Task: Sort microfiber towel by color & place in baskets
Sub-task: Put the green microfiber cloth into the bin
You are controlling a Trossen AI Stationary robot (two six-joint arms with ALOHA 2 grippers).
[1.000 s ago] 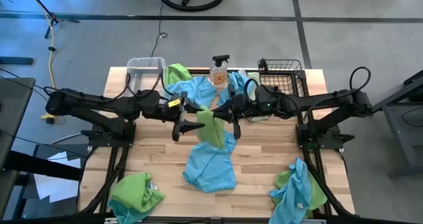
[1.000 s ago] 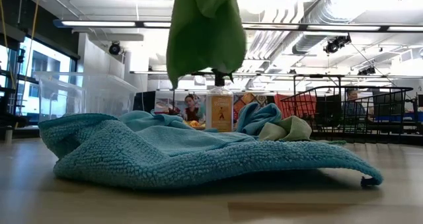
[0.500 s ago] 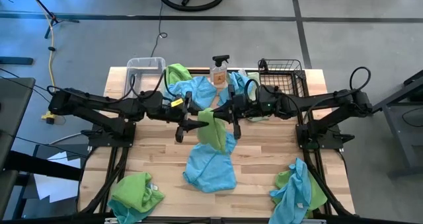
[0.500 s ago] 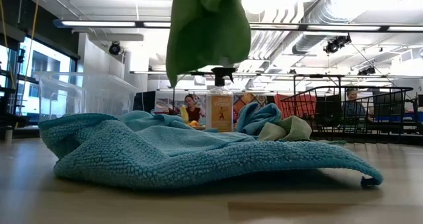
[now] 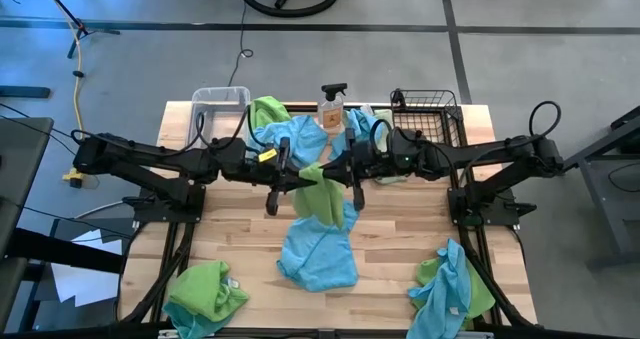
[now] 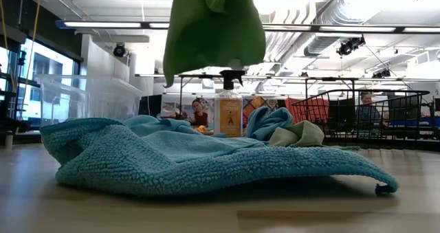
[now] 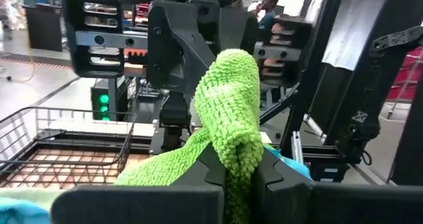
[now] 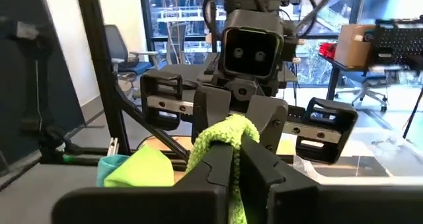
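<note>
A lime green microfiber towel (image 5: 320,191) hangs above the table's middle, held between my two grippers, which face each other. My left gripper (image 5: 303,176) comes in from the left and is shut on it. My right gripper (image 5: 336,171) comes in from the right and is also shut on it. The low view shows the towel's lower part (image 6: 214,34) hanging well above a sky blue towel (image 6: 206,161) that lies spread flat on the table. The clear tub (image 5: 220,114) stands at the far left and the black wire basket (image 5: 428,114) at the far right. My left gripper pinches a bunched fold at the green towel's top (image 7: 239,135) between its two fingers. The fingers lie level and come from the table's left. The towel hangs below them, clear of the table. My right gripper pinches the same bunched top (image 8: 221,133) between its two fingers. These fingers lie level and come from the table's right, close against the left gripper. The cloth droops slack beside and below them.
A spray bottle (image 5: 333,107) stands at the far edge between the baskets, with a heap of blue and green towels (image 5: 285,131) beside it. One green towel (image 5: 205,294) lies at the near left corner. Blue and green towels (image 5: 450,291) lie at the near right corner.
My left gripper has shut, taking hold of the green towel's top next to my right gripper, and has rolled slightly. The hanging towel has swung and spread a little wider. Both arms have kept their place.
</note>
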